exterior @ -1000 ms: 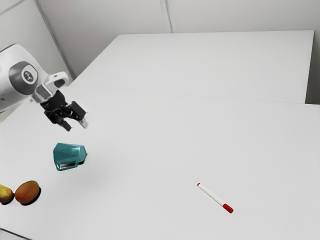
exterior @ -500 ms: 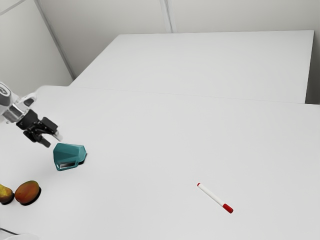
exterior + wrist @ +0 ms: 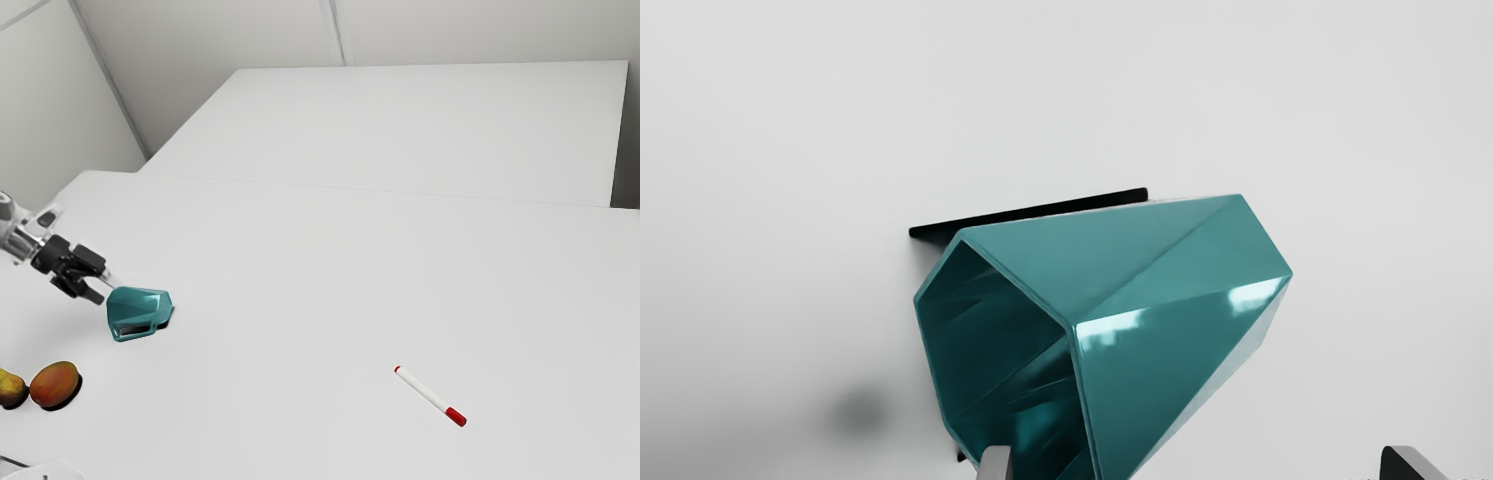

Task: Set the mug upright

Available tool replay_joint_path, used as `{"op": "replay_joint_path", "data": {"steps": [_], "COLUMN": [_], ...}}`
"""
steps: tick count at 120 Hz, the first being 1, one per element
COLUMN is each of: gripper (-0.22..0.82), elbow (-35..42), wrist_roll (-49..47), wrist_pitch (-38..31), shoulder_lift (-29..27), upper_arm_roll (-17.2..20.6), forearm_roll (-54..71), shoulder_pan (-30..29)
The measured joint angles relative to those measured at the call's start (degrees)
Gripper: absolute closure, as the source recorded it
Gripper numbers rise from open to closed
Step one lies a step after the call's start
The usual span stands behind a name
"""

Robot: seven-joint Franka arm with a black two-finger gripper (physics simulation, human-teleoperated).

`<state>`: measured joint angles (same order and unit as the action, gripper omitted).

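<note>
In the exterior view, the arm [image 3: 18, 238] comes in at the exterior view's left edge and slants down toward the exterior view's right, its gripper [image 3: 103, 289] low, fingertips angled toward the table [image 3: 300, 250]. The mug [image 3: 145, 304] lies on its side just beside those tips, toward the exterior view's right and slightly nearer the camera, with its handle [image 3: 132, 331] on the near side. Whether the tips touch it cannot be told from here. Nearer the camera, at the exterior view's left, sit a mango [image 3: 55, 385] and a pear [image 3: 10, 388], while a white marker [image 3: 425, 390] with red ends lies well apart from the mug, toward the exterior view's right and nearer the camera. In the wrist view, the fingers [image 3: 994, 465] stand wide apart, released, with nothing clasped. One tip overlaps the mug's open mouth, though I cannot tell whether it is inside or above; the other is off past the mug's outer wall, with table showing between. This view looks into the dark hollow of the mug and shows its faceted side, with a black strip [image 3: 1033, 208] running along one wall
</note>
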<state>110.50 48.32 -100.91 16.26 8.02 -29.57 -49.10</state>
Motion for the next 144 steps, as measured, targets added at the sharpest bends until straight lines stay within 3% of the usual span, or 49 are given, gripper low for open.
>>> {"op": "replay_joint_path", "data": {"steps": [64, 112, 144], "gripper": [0.01, 0.43, 0.6], "elbow": [-5.0, -5.1, -5.1], "wrist_roll": [3.7, 5.0, 5.6], "wrist_pitch": [5.6, 11.6, 13.7], "shoulder_lift": [8.0, 9.5, 8.9], "upper_arm_roll": [0.0, 0.1, 0.7], "forearm_roll": [-4.0, -6.9, -7.6], "shoulder_pan": [-1.1, -2.1, -2.0]}}
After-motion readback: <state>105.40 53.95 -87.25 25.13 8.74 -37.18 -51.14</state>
